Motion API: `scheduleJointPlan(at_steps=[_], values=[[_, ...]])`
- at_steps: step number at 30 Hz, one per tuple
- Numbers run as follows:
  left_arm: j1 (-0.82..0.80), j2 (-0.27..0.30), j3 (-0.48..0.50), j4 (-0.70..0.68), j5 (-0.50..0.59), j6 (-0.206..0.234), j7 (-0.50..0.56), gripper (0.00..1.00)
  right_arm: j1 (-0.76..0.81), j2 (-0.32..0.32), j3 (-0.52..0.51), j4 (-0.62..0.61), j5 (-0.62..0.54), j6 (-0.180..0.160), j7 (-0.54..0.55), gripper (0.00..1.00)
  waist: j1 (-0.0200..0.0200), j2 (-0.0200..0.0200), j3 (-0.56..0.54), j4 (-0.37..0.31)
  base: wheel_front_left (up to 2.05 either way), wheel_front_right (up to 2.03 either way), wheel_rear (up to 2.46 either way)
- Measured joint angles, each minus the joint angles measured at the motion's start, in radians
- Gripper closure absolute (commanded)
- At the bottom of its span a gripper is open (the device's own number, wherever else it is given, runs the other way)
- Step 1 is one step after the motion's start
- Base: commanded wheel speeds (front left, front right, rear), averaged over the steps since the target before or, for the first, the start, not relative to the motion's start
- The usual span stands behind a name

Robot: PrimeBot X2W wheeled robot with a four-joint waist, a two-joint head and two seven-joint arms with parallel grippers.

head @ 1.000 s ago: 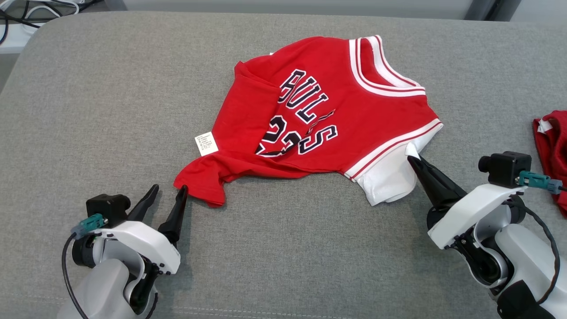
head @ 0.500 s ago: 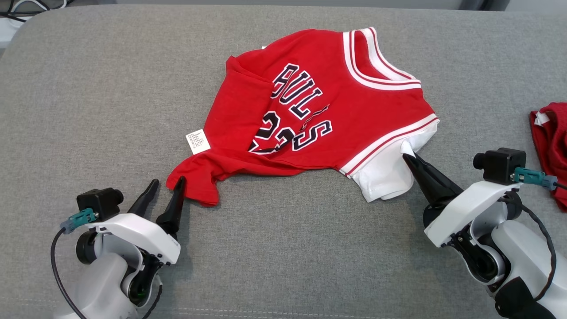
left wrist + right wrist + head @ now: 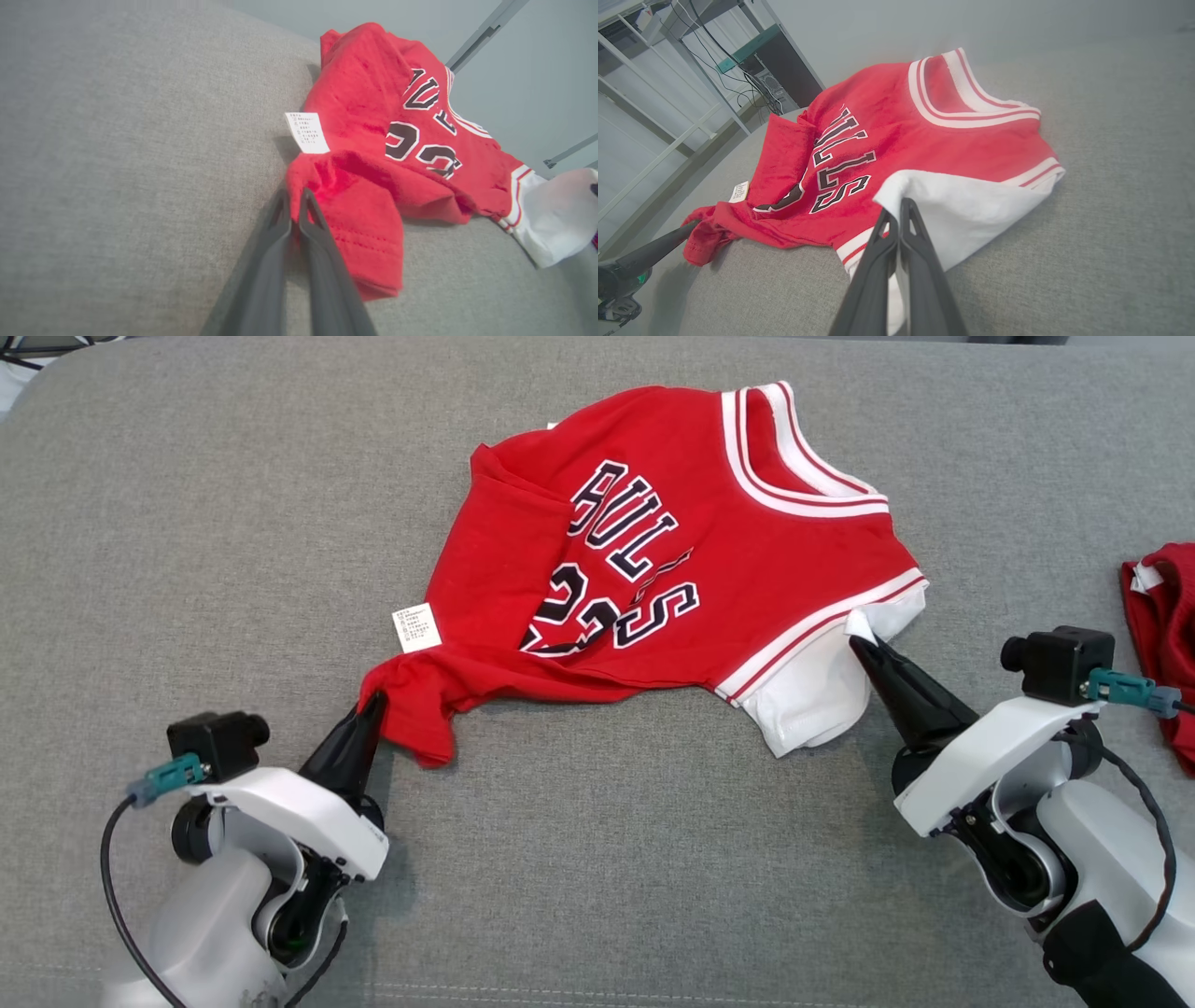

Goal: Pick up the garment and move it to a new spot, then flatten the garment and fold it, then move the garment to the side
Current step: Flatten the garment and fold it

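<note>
Red jersey [image 3: 747, 551] lies rumpled on grey cushion [image 3: 187, 523]; left gripper [image 3: 375, 700] pinches its hem corner [image 3: 415, 714], right gripper [image 3: 855, 641] pinches its white sleeve [image 3: 812, 700].

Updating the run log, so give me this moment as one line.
left pincer: shut on jersey hem corner | right pincer: shut on white sleeve | jersey: crumpled, lying on grey cushion | stage: gripped, not lifted

The left gripper [image 3: 371, 705], open a second ago, is now pinched on the shirt [image 3: 766, 569] at its 7 o'clock corner, and the cloth there is bunched.
</note>
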Motion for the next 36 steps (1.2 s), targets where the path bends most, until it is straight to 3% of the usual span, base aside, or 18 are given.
scheduleJointPlan(at_steps=[4,8,15,18,25,28,36], values=[[-0.021,0.046,-0.009,-0.095,0.089,0.000,0.000,1.00,-0.003,-0.005,-0.007,0.000,0.005,0.000,-0.012,1.00,0.0000,0.0000,-0.003,0.005,0.00,0.00,0.00],[-0.070,0.135,-0.020,-0.226,0.190,0.000,0.000,1.00,-0.042,-0.025,-0.033,0.001,0.008,0.000,-0.022,1.00,0.0000,0.0000,-0.011,0.015,0.00,0.00,0.00],[-0.216,0.407,-0.133,-0.422,0.230,-0.007,0.037,1.00,-0.229,-0.058,-0.065,-0.033,-0.002,0.000,0.014,1.00,0.0000,0.0000,-0.014,0.016,0.00,0.00,0.00],[-0.326,0.492,-0.190,-0.469,0.221,-0.007,0.065,1.00,-0.319,-0.060,-0.060,-0.044,-0.020,0.000,0.048,1.00,0.0000,0.0000,-0.015,0.010,0.00,0.00,0.00],[-0.511,0.537,-0.325,-0.479,0.212,-0.008,0.081,1.00,-0.430,-0.045,-0.032,0.007,-0.048,0.000,0.091,1.00,0.0000,0.0000,-0.029,-0.002,0.00,0.00,0.00],[-0.590,0.544,-0.400,-0.441,0.258,-0.008,0.076,1.00,-0.483,-0.020,-0.035,0.055,-0.062,0.000,0.088,1.00,0.0000,0.0000,-0.035,-0.013,0.00,0.00,0.00],[-0.790,0.538,-0.420,-0.297,0.333,-0.008,0.004,1.00,-0.612,0.047,-0.110,0.191,-0.082,0.000,0.024,1.00,0.0000,0.0000,-0.060,-0.041,0.00,0.00,0.00]])
